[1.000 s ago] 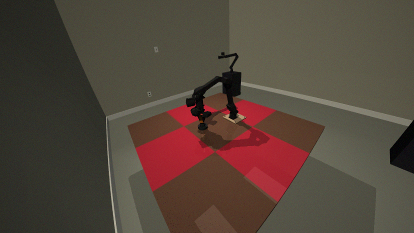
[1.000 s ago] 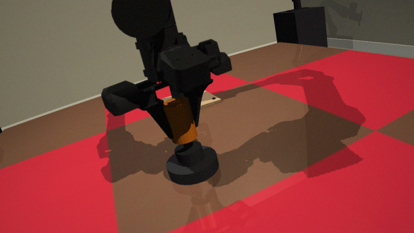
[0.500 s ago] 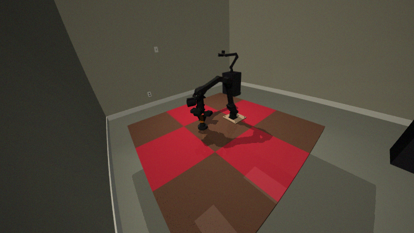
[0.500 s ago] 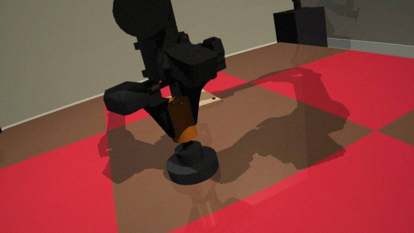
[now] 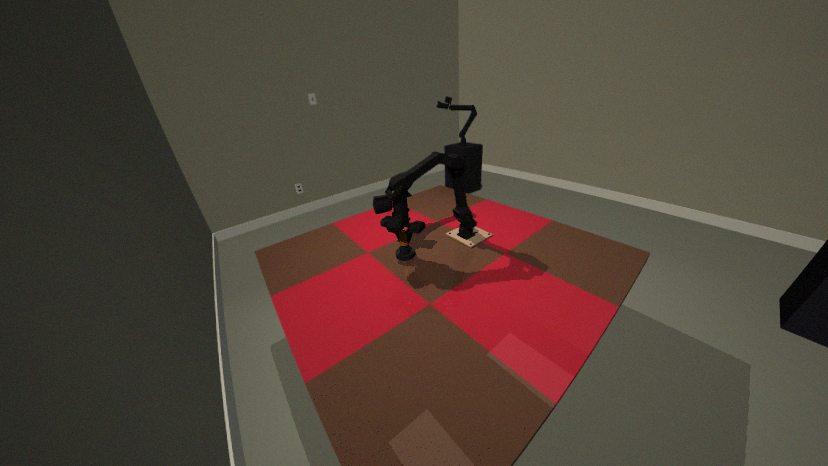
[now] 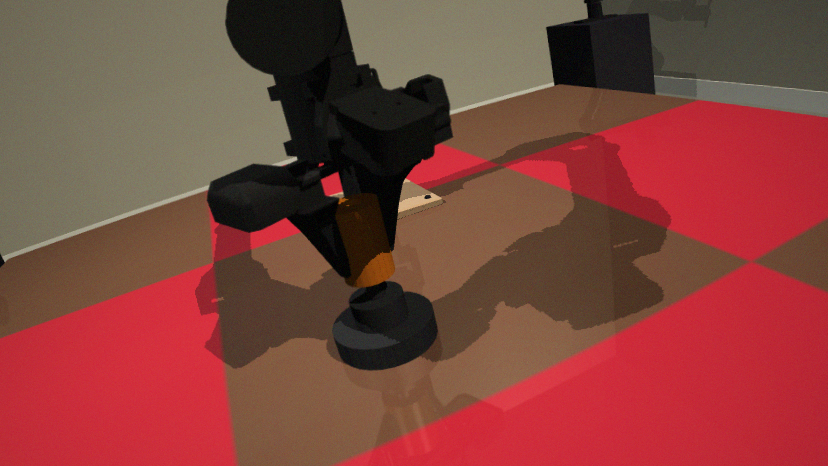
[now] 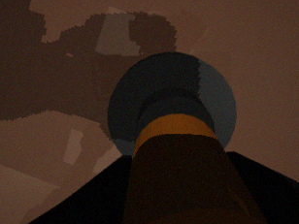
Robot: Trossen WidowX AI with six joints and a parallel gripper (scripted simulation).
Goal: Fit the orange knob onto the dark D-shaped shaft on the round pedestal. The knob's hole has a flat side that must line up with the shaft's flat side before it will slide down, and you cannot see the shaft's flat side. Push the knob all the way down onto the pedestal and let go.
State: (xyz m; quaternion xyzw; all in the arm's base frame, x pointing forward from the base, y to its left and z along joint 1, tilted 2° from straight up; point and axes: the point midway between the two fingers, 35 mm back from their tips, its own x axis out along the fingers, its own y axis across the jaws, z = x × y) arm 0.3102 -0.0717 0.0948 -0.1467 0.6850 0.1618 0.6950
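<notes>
The orange knob (image 5: 403,237) (image 6: 366,243) (image 7: 175,126) is held above the round pedestal (image 5: 405,253) (image 6: 382,342) (image 7: 218,106), slightly tilted in the exterior view. My gripper (image 6: 370,263) (image 7: 178,163) is shut on the knob, one finger on each side. A short piece of the dark shaft (image 6: 377,287) shows between the knob's lower end and the pedestal's raised middle. The knob's lower end is over the shaft's top, and a gap to the pedestal remains visible. The knob's hole and the shaft's flat side are hidden.
The arm's pale base plate (image 5: 480,239) (image 6: 421,206) is behind the pedestal. A dark block (image 5: 463,167) (image 6: 622,54) with a second small arm (image 5: 468,118) stands beyond the checkered mat (image 5: 347,315) (image 6: 724,191). Another dark box (image 5: 808,303) is at the far right in the top view.
</notes>
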